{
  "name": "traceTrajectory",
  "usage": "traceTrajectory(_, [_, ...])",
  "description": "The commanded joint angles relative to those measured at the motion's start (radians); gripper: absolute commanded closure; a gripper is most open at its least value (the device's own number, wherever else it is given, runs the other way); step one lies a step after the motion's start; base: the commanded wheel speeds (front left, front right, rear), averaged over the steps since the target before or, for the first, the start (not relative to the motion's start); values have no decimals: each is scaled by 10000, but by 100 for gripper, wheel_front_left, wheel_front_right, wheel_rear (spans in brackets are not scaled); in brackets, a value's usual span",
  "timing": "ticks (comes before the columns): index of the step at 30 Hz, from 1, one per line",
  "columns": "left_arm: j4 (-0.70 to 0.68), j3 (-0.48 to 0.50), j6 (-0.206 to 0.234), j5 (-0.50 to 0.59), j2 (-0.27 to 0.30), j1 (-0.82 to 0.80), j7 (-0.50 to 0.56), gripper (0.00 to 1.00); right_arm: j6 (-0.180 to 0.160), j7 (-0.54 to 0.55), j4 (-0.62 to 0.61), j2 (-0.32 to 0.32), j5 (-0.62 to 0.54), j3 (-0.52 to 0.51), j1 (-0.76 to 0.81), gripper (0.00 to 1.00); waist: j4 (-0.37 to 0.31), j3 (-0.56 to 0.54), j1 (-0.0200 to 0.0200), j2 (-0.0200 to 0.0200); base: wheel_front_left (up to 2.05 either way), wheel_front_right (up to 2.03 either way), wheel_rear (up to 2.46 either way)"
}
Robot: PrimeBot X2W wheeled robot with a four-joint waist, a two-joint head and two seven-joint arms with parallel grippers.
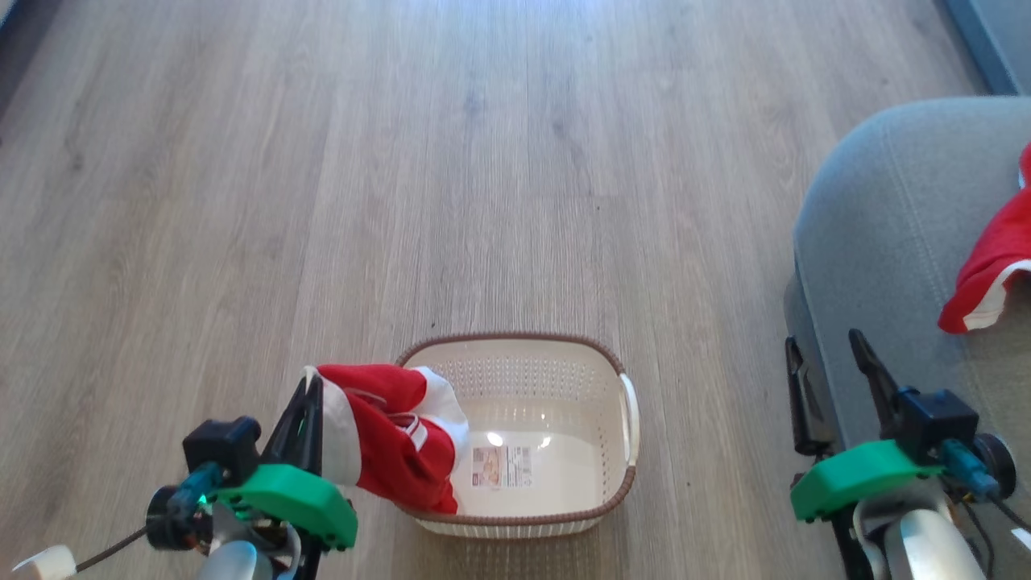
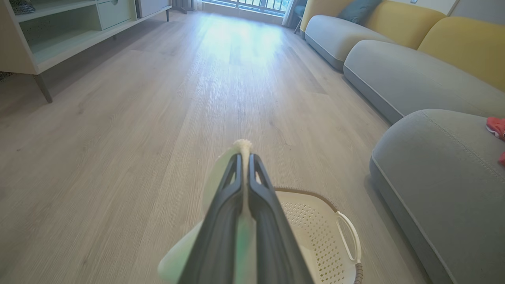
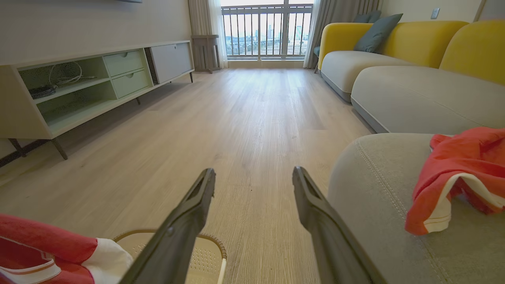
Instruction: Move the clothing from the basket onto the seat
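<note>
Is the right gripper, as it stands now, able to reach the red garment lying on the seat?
Probably yes. The right gripper is open at the edge of the seat, and the red garment lies on top, ahead to its right, nothing between them.

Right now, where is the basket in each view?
Head view: bottom centre, the basket, with red clothing hanging over its left side.
Left wrist view: bottom, right of centre, partly behind the left gripper.
Right wrist view: bottom edge, left of centre, partly behind the right gripper.
Shared landmark: the grey seat, to the right of the basket in all three.
</note>
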Motion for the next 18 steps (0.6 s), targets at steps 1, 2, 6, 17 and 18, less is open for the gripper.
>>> traceTrajectory(1, [-468,392,62,89,215,-347,-111,100,69,-92,-272,-90,-32,286,-197,0,9,-134,2,0,0,0,0])
traceTrajectory(2, [-543,393,80,78,226,-317,-86,100,69,-92,-270,-96,-28,324,-181,0,-1,-157,2,0,0,0,0])
traceTrajectory(6, [-785,364,144,64,264,-211,7,100,69,-92,-236,-115,7,436,-157,0,-46,-240,2,0,0,0,0])
traceTrajectory(17, [-1106,289,258,5,343,-88,173,100,69,-92,-225,-75,88,495,-89,0,-164,-224,2,0,0,0,0])
traceTrajectory(18, [-1117,283,264,8,359,-97,177,100,69,-92,-222,-71,94,496,-96,0,-167,-215,2,0,0,0,0])
